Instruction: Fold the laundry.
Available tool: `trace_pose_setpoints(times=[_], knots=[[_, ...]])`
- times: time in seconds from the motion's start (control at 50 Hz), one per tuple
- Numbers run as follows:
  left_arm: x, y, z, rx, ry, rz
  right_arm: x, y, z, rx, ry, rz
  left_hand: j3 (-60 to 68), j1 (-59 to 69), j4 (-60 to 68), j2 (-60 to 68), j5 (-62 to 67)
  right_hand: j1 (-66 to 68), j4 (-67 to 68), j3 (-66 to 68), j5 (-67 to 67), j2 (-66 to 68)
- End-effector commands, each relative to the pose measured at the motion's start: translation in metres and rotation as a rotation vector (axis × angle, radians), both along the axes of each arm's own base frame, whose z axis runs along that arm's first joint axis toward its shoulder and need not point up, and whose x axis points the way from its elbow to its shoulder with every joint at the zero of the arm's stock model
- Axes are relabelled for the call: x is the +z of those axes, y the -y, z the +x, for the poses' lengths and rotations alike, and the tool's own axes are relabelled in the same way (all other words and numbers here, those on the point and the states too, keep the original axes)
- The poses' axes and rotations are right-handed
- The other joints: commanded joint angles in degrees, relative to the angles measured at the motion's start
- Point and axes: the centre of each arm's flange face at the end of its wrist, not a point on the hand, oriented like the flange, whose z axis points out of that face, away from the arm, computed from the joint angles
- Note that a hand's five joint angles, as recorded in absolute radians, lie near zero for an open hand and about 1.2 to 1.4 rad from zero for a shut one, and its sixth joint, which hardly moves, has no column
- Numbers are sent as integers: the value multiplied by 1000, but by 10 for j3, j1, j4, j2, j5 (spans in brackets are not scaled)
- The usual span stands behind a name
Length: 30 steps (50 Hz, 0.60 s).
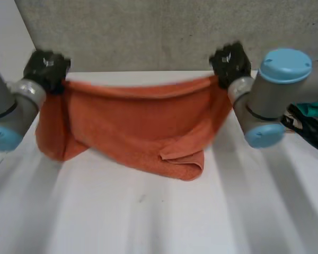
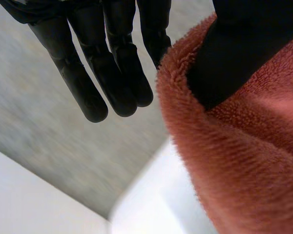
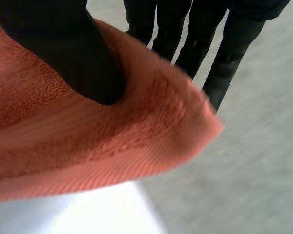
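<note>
Near the back edge of the worktop [image 1: 148,222], the towel [image 1: 138,124] hangs between the left hand [image 1: 46,69] and right hand [image 1: 230,62]. Each pinches a top corner under its thumb, and the lower part lies bunched. The fold will likely go best with that top edge taut and level.

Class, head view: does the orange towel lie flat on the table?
No: the left robot hand and right robot hand hold the towel up by its top corners, only its lower part on the table.
</note>
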Motion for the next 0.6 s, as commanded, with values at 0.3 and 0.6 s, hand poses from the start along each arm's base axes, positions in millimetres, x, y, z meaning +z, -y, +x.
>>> trace_pose_setpoints(times=[0.3, 0.6], knots=[[74, -4, 8, 33, -238, -299, 70, 7, 1, 88, 259, -330, 116, 129, 112, 114, 144, 149, 115, 119, 126, 125], [-115, -58, 21, 30, -55, 197, -86, -32, -35, 74, -62, 214, 116, 129, 112, 114, 144, 149, 115, 119, 126, 125]])
